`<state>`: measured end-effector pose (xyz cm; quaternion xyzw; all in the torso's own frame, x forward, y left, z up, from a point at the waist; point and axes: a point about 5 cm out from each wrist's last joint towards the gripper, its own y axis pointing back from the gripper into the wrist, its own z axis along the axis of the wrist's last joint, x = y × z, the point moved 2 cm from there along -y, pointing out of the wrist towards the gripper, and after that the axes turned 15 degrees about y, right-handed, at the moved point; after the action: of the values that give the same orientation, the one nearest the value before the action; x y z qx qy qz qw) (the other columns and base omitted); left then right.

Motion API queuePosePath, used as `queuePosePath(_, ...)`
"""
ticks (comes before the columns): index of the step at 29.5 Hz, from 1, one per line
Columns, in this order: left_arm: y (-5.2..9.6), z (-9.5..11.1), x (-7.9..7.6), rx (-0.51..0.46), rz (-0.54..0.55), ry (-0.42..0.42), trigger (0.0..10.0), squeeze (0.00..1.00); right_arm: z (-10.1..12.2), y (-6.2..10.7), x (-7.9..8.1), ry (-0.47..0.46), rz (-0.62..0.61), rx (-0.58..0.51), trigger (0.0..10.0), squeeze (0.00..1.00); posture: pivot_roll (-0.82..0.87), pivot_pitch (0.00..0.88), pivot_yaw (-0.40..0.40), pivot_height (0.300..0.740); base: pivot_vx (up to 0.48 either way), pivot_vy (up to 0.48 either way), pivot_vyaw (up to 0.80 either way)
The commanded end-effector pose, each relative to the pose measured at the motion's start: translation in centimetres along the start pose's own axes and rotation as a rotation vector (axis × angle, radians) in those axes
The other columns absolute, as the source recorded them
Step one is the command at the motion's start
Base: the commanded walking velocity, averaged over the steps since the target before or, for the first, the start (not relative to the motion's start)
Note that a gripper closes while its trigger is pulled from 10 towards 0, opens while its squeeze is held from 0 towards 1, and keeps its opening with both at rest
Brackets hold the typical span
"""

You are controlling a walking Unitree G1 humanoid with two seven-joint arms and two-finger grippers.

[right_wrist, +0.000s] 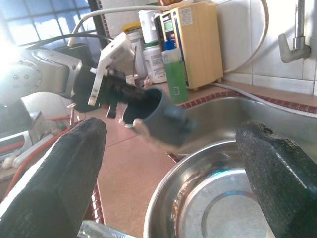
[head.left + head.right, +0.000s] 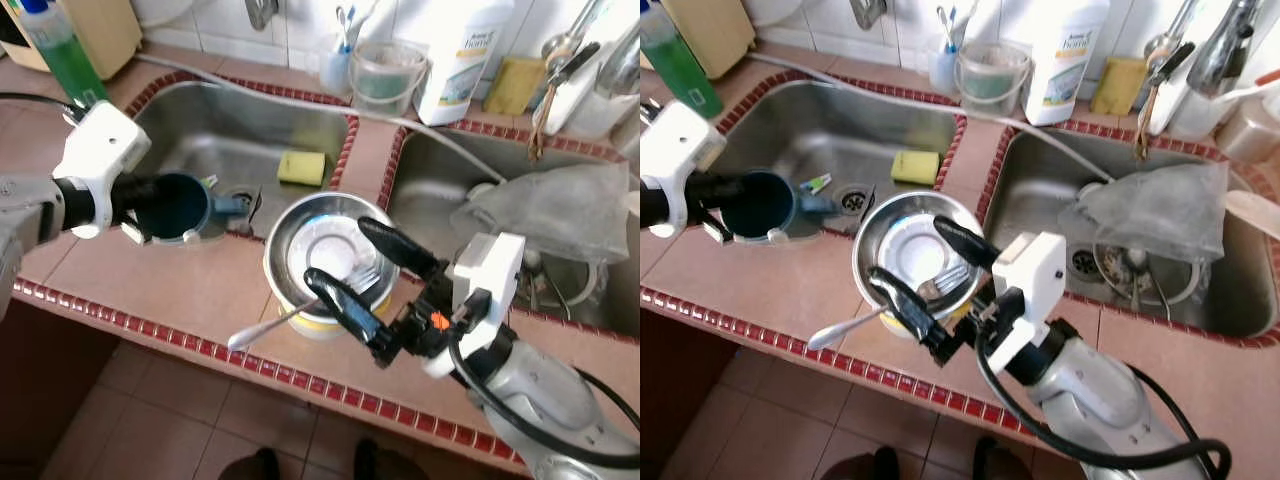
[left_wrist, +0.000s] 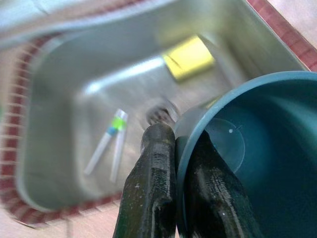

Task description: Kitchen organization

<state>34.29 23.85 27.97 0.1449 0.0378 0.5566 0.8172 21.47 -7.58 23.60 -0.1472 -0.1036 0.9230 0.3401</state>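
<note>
Left end effector (image 2: 140, 205) at 9 o'clock, fingers pinched on rim of teal mug (image 2: 185, 207), mug tilted over left sink basin (image 2: 215, 130) edge. Yellow sponge (image 2: 301, 167) and small tube (image 3: 110, 141) lie in basin. Centre: steel bowl (image 2: 325, 240) with fork (image 2: 345, 285) on tiled tabletop (image 2: 140, 285), near front edge. Right end effector (image 2: 372, 275) at 4 o'clock, fingers spread wide astride bowl, no contact seen. Progress judged early: mug lifted, bowl ungrasped. Room tight at front edge; open tabletop at 8 o'clock.

Left gripper (image 2: 140, 207) clamped on blue mug (image 2: 185, 207), beside steel bowl (image 2: 325, 250).
</note>
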Motion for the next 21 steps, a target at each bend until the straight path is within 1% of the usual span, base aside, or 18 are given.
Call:
queuePosePath(1, 0.3, 0.9, 0.8, -0.054, 0.043, 0.009, 10.0, 0.0, 0.2, 0.1, -0.4, -0.004, -0.017, -0.01, 10.0, 0.0, -0.02, 0.212, 0.0, 0.74, 0.0, 0.0, 0.0)
queuePosePath(3, 0.0, 1.1, 0.8, -0.071, 0.05, 0.015, 10.0, 0.0, 0.2, 0.0, -0.5, -0.004, -0.024, -0.012, 10.0, 0.0, -0.02, 0.213, 0.0, 0.74, 0.0, 0.0, 0.0)
queuePosePath(5, -1.0, 1.3, 0.6, -0.114, 0.058, 0.038, 10.0, 0.0, 0.4, -0.3, -0.8, -0.005, -0.046, -0.022, 10.0, 0.0, -0.02, 0.213, -0.001, 0.74, 0.0, 0.0, 0.0)
queuePosePath(6, -1.1, 1.3, 0.5, -0.119, 0.058, 0.038, 10.0, 0.0, 0.4, -0.3, -0.8, -0.005, -0.047, -0.023, 10.0, 0.0, -0.02, 0.213, -0.001, 0.74, 0.0, 0.0, 0.0)
queuePosePath(7, -1.5, 1.4, 0.3, -0.132, 0.051, 0.044, 10.0, 0.0, 0.5, -0.4, -0.9, -0.011, -0.051, -0.024, 10.0, 0.0, -0.03, 0.213, -0.004, 0.74, 0.0, 0.0, 0.0)
queuePosePath(8, -2.3, 1.5, -0.1, -0.153, 0.04, 0.051, 10.0, 0.0, 0.6, -0.5, -1.0, -0.019, -0.059, -0.024, 10.0, 0.0, -0.03, 0.215, -0.004, 0.74, 0.0, 0.0, 0.0)
queuePosePath(11, -3.5, 1.6, -0.6, -0.181, 0.042, 0.047, 10.0, 0.0, 0.6, -0.6, -1.1, -0.021, -0.072, -0.02, 10.0, 0.0, -0.04, 0.217, -0.002, 0.74, 0.0, 0.0, 0.0)
queuePosePath(12, -4.4, 1.7, -1.0, -0.203, 0.044, 0.056, 10.0, 0.0, 0.8, -0.7, -1.2, -0.024, -0.08, -0.019, 10.0, 0.0, -0.04, 0.219, -0.006, 0.74, 0.0, 0.0, 0.0)
queuePosePath(13, -4.7, 1.7, -1.0, -0.209, 0.045, 0.058, 10.0, 0.0, 0.8, -0.7, -1.3, -0.025, -0.082, -0.018, 10.0, 0.0, -0.04, 0.219, -0.006, 0.74, 0.0, 0.0, 0.0)
queuePosePath(14, -5.3, 2.0, -1.3, -0.235, 0.051, 0.052, 10.0, 0.0, 0.9, -0.7, -1.3, -0.021, -0.084, -0.02, 10.0, 0.0, -0.05, 0.222, -0.005, 0.74, 0.0, 0.0, 0.0)
queuePosePath(15, -5.6, 2.0, -1.4, -0.243, 0.053, 0.051, 10.0, 0.0, 1.0, -0.6, -1.2, -0.02, -0.084, -0.02, 10.0, 0.0, -0.06, 0.224, -0.006, 0.74, 0.0, 0.0, 0.0)
queuePosePath(16, -5.6, 2.0, -1.4, -0.243, 0.053, 0.051, 10.0, 0.0, 1.0, -0.6, -1.2, -0.02, -0.084, -0.02, 10.0, 0.0, -0.06, 0.224, -0.006, 0.74, 0.0, 0.0, 0.0)
queuePosePath(17, -6.6, 2.2, -1.7, -0.261, 0.069, 0.039, 10.0, 0.0, 1.2, -0.5, -1.1, -0.018, -0.078, -0.017, 10.0, 0.0, -0.07, 0.23, -0.005, 0.74, 0.0, 0.0, 0.0)
queuePosePath(18, -7.0, 2.3, -1.7, -0.271, 0.079, 0.032, 10.0, 0.0, 1.3, -0.4, -1.0, -0.02, -0.076, -0.016, 10.0, 0.0, -0.07, 0.232, -0.004, 0.74, 0.0, 0.0, 0.0)
queuePosePath(19, -7.3, 2.3, -1.8, -0.277, 0.078, 0.039, 10.0, 0.0, 1.4, -0.3, -1.0, -0.021, -0.075, -0.014, 10.0, 0.0, -0.08, 0.234, -0.004, 0.74, 0.0, 0.0, 0.0)
queuePosePath(20, -8.0, 2.1, -2.1, -0.274, 0.068, 0.058, 10.0, 0.0, 1.7, -0.2, -0.9, -0.016, -0.076, -0.012, 10.0, 0.0, -0.09, 0.239, -0.004, 0.74, 0.0, 0.0, 0.0)
queuePosePath(21, -8.3, 2.1, -2.2, -0.273, 0.066, 0.059, 10.0, 0.0, 1.8, -0.2, -0.9, -0.014, -0.077, -0.011, 10.0, 0.0, -0.09, 0.242, -0.002, 0.74, 0.0, 0.0, 0.0)
